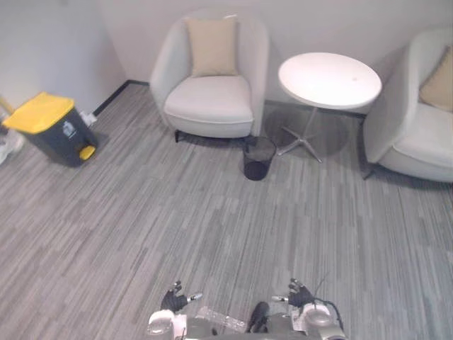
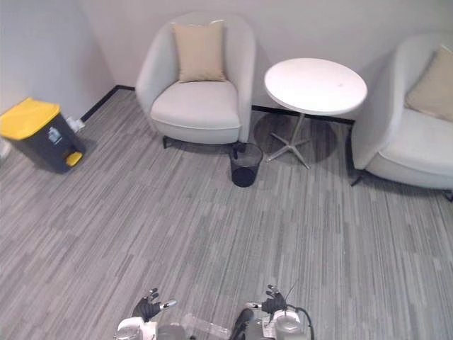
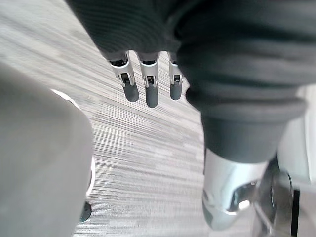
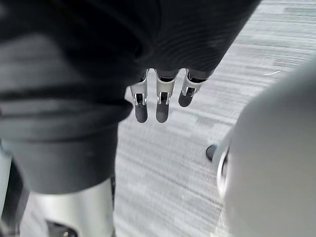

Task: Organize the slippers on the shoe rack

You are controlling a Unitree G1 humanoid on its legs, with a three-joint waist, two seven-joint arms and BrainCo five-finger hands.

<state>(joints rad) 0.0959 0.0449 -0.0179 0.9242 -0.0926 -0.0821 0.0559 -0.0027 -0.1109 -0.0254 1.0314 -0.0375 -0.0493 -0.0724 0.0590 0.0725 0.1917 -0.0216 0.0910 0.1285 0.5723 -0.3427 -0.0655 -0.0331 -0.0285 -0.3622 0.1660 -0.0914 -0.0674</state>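
Note:
My left hand (image 1: 173,298) hangs low at the near edge of the eye views, left of centre, above grey striped carpet. Its fingers (image 3: 148,86) are straight and hold nothing. My right hand (image 1: 299,292) hangs at the same height, right of centre. Its fingers (image 4: 160,101) also point straight down over the carpet with nothing in them.
A pale armchair (image 1: 211,99) with a beige cushion stands against the far wall. Beside it are a round white table (image 1: 329,79) and a black wastebasket (image 1: 258,157). A second armchair (image 1: 414,127) stands at the right. A grey bin with a yellow lid (image 1: 49,127) is at the left.

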